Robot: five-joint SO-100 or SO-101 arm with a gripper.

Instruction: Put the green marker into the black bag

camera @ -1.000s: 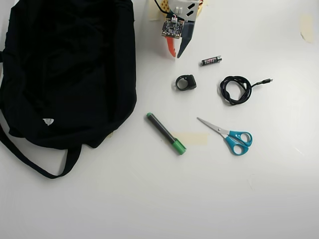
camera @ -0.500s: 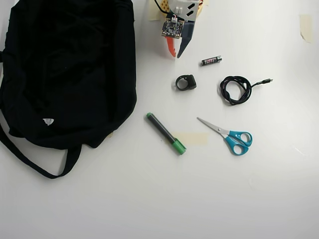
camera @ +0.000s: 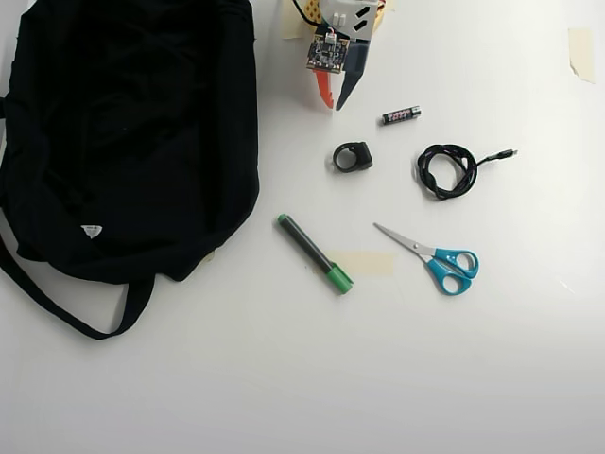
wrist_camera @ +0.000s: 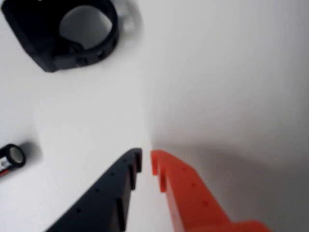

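Observation:
The green marker point(camera: 314, 253) lies diagonally on the white table in the overhead view, its green cap toward the lower right. It does not show in the wrist view. The black bag point(camera: 123, 132) fills the upper left, with its strap point(camera: 66, 305) trailing below it. My gripper point(camera: 333, 105) hangs at the top centre, well above the marker and just right of the bag. In the wrist view the black finger point(wrist_camera: 106, 193) and the orange finger point(wrist_camera: 188, 193) stand almost tip to tip, so the gripper point(wrist_camera: 146, 159) is shut on nothing.
A black ring-shaped part point(camera: 353, 156) point(wrist_camera: 67, 31) lies just below the gripper. A small battery point(camera: 401, 114) point(wrist_camera: 10, 158), a coiled black cable point(camera: 466, 168) and blue-handled scissors point(camera: 421, 249) lie to the right. A strip of tape point(camera: 364, 263) sits beside the marker's cap.

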